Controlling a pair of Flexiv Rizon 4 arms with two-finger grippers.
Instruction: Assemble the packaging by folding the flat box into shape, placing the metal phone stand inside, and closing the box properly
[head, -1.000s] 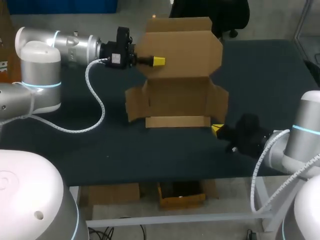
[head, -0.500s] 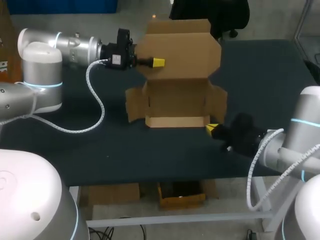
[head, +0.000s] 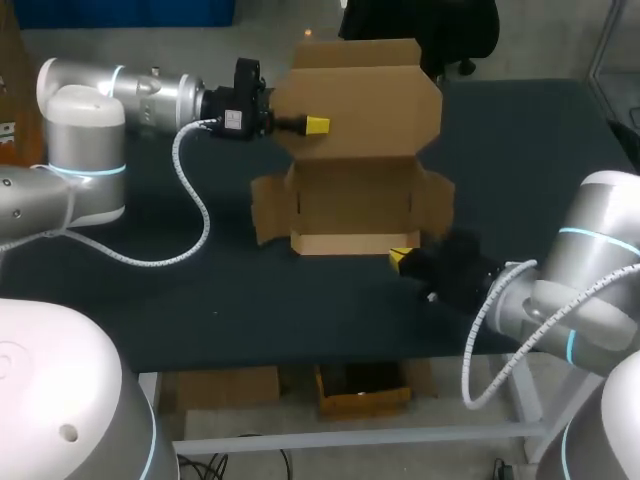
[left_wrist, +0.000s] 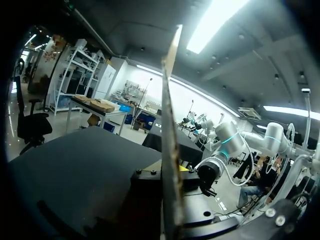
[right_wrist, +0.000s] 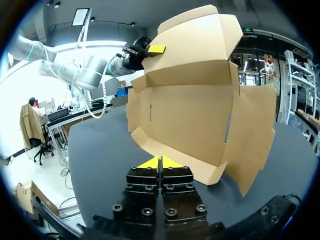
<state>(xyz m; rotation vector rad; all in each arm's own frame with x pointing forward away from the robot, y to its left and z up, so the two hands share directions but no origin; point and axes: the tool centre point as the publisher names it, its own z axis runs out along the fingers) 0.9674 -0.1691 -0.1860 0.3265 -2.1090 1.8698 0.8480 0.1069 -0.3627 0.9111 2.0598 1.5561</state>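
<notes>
- While the cardboard box (head: 350, 200) stands half-formed on the dark table (head: 230, 290), the job looks to be in its first stage: the back wall is up, the lid (head: 360, 95) rises above it, and the side flaps (head: 268, 210) splay outward rather than sitting tucked in
- The front flap (head: 350, 243) lies low along the near edge and is not raised into a wall, so by my reading the tray shape is not locked
- The left gripper (head: 317, 123) pinches the lid at its left edge: the head view shows one yellow tip on the near face, and the left wrist view shows the card edge-on, rising from between the fingers
- The right gripper (right_wrist: 160, 162) has its yellow tips pressed together with nothing between them; they point at the right part of the front flap, low against its edge, though I cannot tell whether they touch it
- No metal phone stand shows in any view, and the box interior is bare
- Left to do, as I judge it: raise and tuck the front and side flaps, put the stand inside, then fold the lid down and close it
</notes>
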